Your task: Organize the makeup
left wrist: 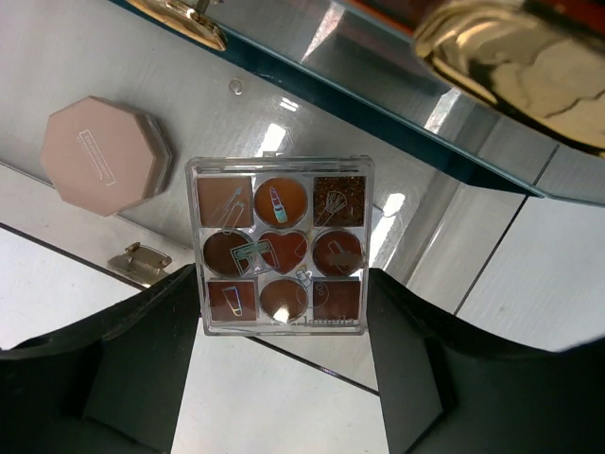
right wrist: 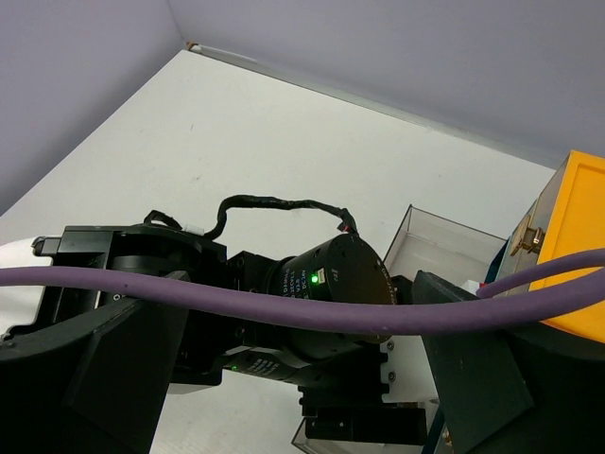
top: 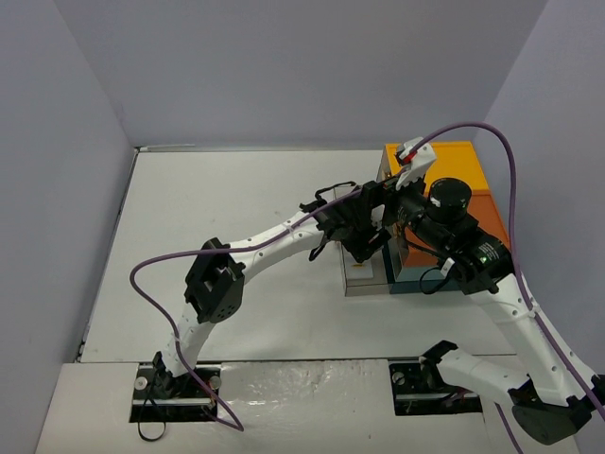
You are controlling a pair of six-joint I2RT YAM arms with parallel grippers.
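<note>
Left gripper [left wrist: 281, 288]: it's clamping the palette by its two side edges, jaws standing partway open with a finger pressing on each side.
Palette [left wrist: 280, 248]: a clear square case of nine brown and reddish pans with a heart in the middle, and it's hanging flat-faced to the left wrist camera, over a shiny, mirror-like surface.
Octagonal pink compact [left wrist: 104, 154]: it's sitting up and left of the palette, near it but not touching.
Gold latch [left wrist: 139, 262]: it's lying just beside the left finger, below the compact.
Right gripper [right wrist: 302, 312]: jaws are gaping as wide as they go and gripping nothing; it's hovering over the left arm's wrist.
Purple cable [right wrist: 189, 288]: it's running straight across the right wrist view.
Box [top: 454, 156]: orange, yellow and teal, it's standing at the right of the table [top: 236, 189], with both arms reaching over it.
Overhead view: the arms are hiding the palette from here.
</note>
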